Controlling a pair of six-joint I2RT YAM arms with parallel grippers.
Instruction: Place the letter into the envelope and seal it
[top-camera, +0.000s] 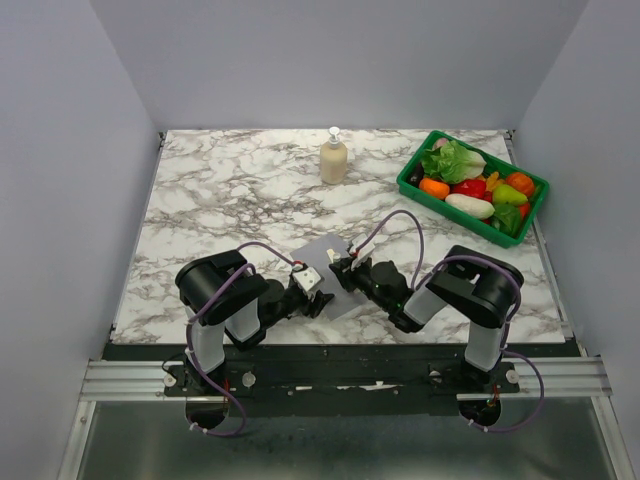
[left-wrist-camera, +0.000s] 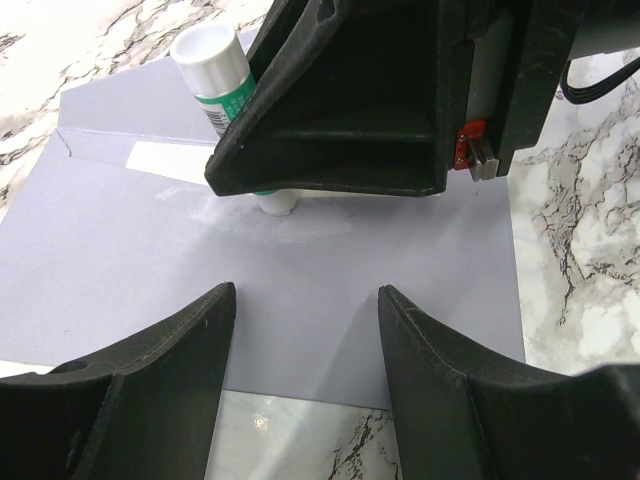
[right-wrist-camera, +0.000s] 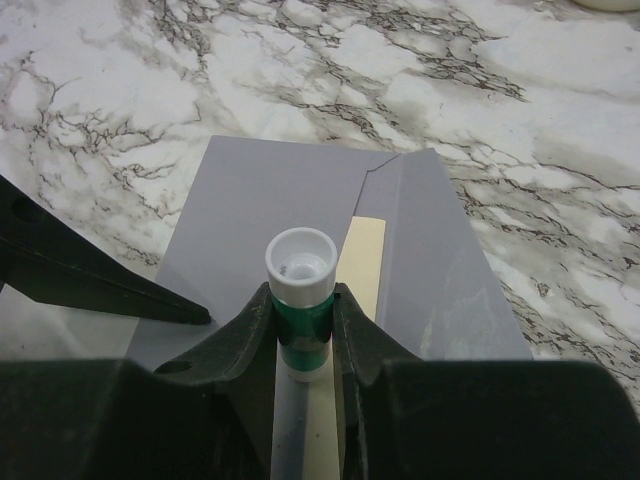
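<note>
Right wrist view: the right gripper (right-wrist-camera: 300, 315) pinches a glue stick (right-wrist-camera: 300, 275) tip-down on the envelope (right-wrist-camera: 250, 200), which lies flat between the arms with the letter (right-wrist-camera: 365, 255) tucked inside (a cream strip shows). The left gripper (left-wrist-camera: 305, 320) hangs spread and empty over it. Such thin paper likely slides and creases, so pin it flat and grip only an edge.
</note>
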